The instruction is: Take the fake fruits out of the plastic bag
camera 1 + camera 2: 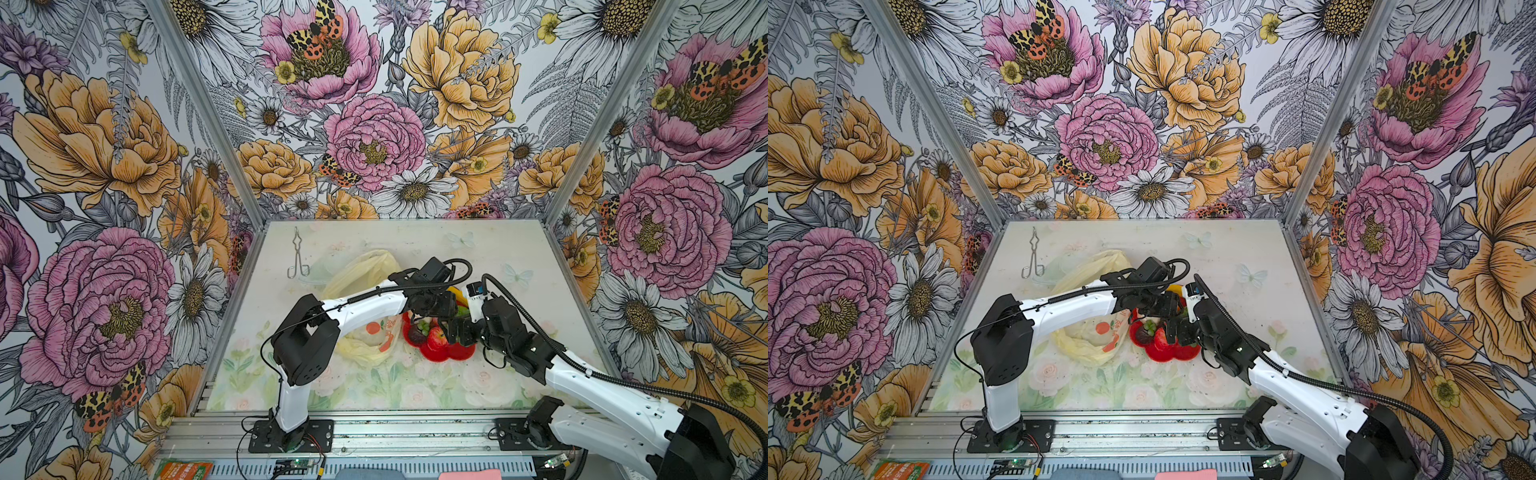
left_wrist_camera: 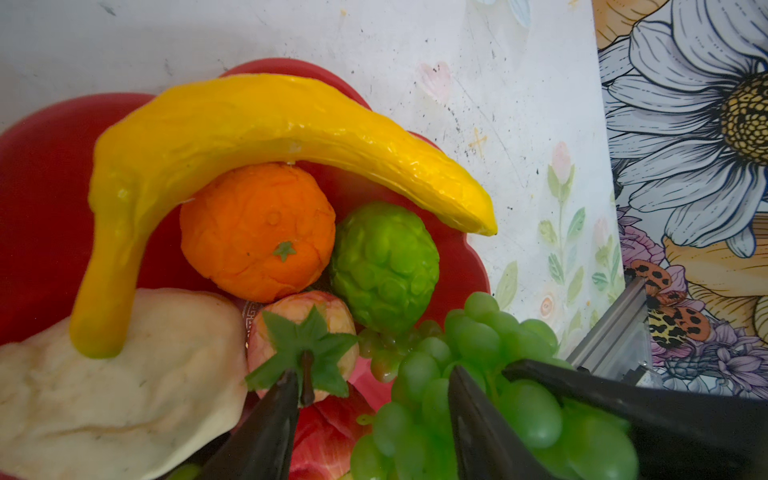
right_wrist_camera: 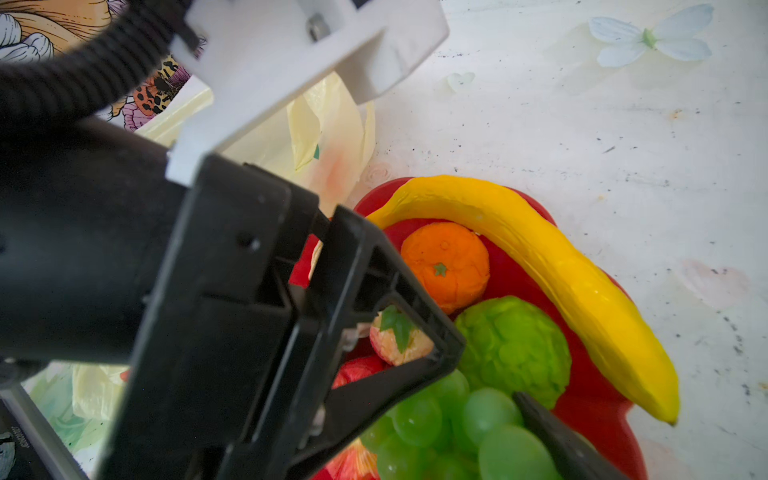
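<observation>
the pale floral-print table top (image 1: 519, 249) is taken up in the middle by the thin, crinkled pale-yellow plastic bag (image 1: 361, 270), which is seen lying slack and flattened, its printed end just beside the red flower-shaped plate (image 1: 461, 353). the fake fruits are heaped on that plate: the long yellow banana (image 2: 270, 120) is laid over the cream bumpy piece (image 2: 104, 395) and the orange (image 2: 257, 232), with the green grape bunch (image 2: 424, 365), the knobbly green round fruit (image 2: 384, 266), the red apple (image 2: 328, 432) and the leaf-capped strawberry (image 2: 303, 332) packed against them. the left gripper (image 2: 374, 374) is held about half spread, dipped into the pile with grapes between its fingers; whether they are pinched cannot be told. the right gripper (image 1: 455, 330) is spread wide over the same bunch, and nothing is seen held by it. the emptying step is judged nearly finished. next, a clean release and a straight lift are called for, so that the grapes are not dragged off.
</observation>
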You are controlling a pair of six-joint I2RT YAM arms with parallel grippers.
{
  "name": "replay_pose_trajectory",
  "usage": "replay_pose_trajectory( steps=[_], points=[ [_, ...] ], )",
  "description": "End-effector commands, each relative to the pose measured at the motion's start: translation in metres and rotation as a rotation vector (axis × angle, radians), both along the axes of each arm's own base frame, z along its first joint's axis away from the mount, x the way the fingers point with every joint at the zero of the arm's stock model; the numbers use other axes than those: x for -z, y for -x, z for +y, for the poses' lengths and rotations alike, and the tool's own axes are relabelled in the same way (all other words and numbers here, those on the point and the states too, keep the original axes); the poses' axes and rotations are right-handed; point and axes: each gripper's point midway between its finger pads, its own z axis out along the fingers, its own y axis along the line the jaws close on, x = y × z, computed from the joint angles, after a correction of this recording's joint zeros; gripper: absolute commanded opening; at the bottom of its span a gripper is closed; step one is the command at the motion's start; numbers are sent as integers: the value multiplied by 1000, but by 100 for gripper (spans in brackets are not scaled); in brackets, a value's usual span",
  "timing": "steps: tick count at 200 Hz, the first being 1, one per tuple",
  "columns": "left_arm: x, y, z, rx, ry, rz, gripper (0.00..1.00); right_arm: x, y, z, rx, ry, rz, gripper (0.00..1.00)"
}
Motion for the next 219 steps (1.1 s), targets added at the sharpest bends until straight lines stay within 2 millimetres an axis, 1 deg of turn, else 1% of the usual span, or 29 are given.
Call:
replay_pose_trajectory(
  steps=[1,15,20,21,25,40,50,66,86,100,135,145,153,156,165,192,204,219],
  points=[
    [-2,14,8,25,-18,-1,57,-31,-14,-5,73,-65,-89,100],
    [-14,12,8,8,23,-22,56,-34,-12,-1,55,-104,-78,100],
    [-13,11,8,1,35,-25,56,-37,-11,1,49,-121,-75,99],
    [-22,12,8,0,51,-36,56,-37,-11,1,48,-124,-74,99],
    [-33,11,9,-9,79,-53,56,-39,-10,2,44,-134,-73,99],
    [-51,8,12,-35,146,-86,57,-40,-9,2,38,-133,-69,100],
    [-62,6,14,-48,177,-108,58,-33,-10,-3,60,-92,-54,99],
    [-70,5,19,-61,192,-124,58,-18,-13,-10,81,-3,-22,99],
    [-69,4,27,-87,185,-128,59,-3,-16,-18,101,138,25,99],
    [-67,3,33,-104,190,-135,59,2,-15,-15,74,218,38,99],
    [-63,1,48,-132,189,-134,60,-2,-13,-4,18,374,17,100],
    [-63,1,52,-140,192,-136,60,0,-12,0,-3,417,17,100],
    [-62,0,55,-146,192,-138,60,1,-14,-2,-2,449,20,99],
    [-62,-1,56,-152,191,-139,60,1,-10,4,-23,460,15,99],
    [-61,-2,61,-166,187,-142,60,2,-9,4,-23,492,8,100],
    [-64,-6,75,-202,192,-163,60,1,-7,10,-52,526,-13,99],
    [-66,-8,80,-218,203,-170,60,-3,-5,15,-69,493,-11,99],
    [-69,-9,85,-231,213,-183,60,-13,-1,23,-82,408,-5,99]
  ],
)
